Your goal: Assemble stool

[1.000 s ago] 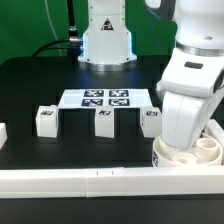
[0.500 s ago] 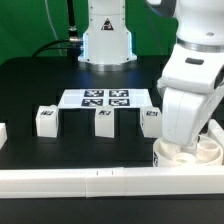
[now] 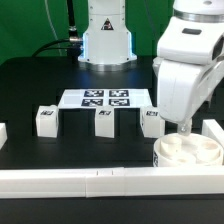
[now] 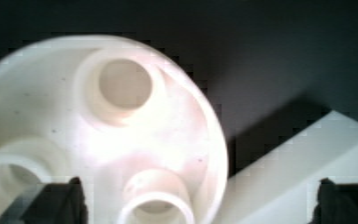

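Note:
The round white seat [image 3: 190, 153] lies flat with its leg sockets facing up, in the corner of the border rails at the exterior view's right front. It fills about the left half of the wrist view [image 4: 105, 130], where three round sockets show. My gripper [image 3: 183, 130] hangs just above the seat's far edge. It is open, and in the wrist view [image 4: 202, 205] its dark fingers [image 4: 60, 200] stand wide apart with nothing held between them. Three white blocky legs [image 3: 45, 120] [image 3: 104, 122] [image 3: 151, 122] stand in a row in front of the marker board [image 3: 105, 98].
A long white rail [image 3: 100, 180] runs along the table's front, with a raised part [image 3: 213, 128] at the exterior view's right beside the seat. A small white block [image 3: 3, 131] sits at the left edge. The arm's base [image 3: 106, 40] stands at the back.
The arm has lifted up from the seat and tilted back. The seat stays in the corner, now uncovered.

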`<state>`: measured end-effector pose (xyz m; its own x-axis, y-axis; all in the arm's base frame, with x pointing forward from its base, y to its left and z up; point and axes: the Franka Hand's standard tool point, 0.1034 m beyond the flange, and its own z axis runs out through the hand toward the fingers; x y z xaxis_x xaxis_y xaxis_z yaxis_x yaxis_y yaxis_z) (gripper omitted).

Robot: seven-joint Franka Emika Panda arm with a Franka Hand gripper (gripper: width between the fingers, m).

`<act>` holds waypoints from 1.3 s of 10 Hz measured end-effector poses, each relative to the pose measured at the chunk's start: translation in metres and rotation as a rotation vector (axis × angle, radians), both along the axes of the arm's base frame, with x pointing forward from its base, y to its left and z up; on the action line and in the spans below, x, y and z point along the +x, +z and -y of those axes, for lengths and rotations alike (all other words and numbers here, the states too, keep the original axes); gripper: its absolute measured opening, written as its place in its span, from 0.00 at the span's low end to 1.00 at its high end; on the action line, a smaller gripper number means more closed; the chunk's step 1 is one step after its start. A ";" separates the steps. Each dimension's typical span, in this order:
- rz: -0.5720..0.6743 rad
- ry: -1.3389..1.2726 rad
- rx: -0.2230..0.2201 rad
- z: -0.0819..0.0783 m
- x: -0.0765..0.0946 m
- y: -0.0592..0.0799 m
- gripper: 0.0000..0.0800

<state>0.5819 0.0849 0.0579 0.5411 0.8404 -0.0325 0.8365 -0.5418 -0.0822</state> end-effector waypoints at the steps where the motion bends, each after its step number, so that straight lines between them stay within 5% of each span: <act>1: 0.004 0.011 0.002 0.016 -0.007 -0.003 0.81; 4: -0.002 0.007 0.002 0.049 -0.039 -0.009 0.81; 8: -0.006 -0.021 0.000 0.049 -0.040 -0.011 0.81; 13: 0.028 -0.539 -0.024 0.041 -0.044 -0.014 0.81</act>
<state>0.5375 0.0443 0.0437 0.8965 0.4422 -0.0275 0.4408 -0.8964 -0.0464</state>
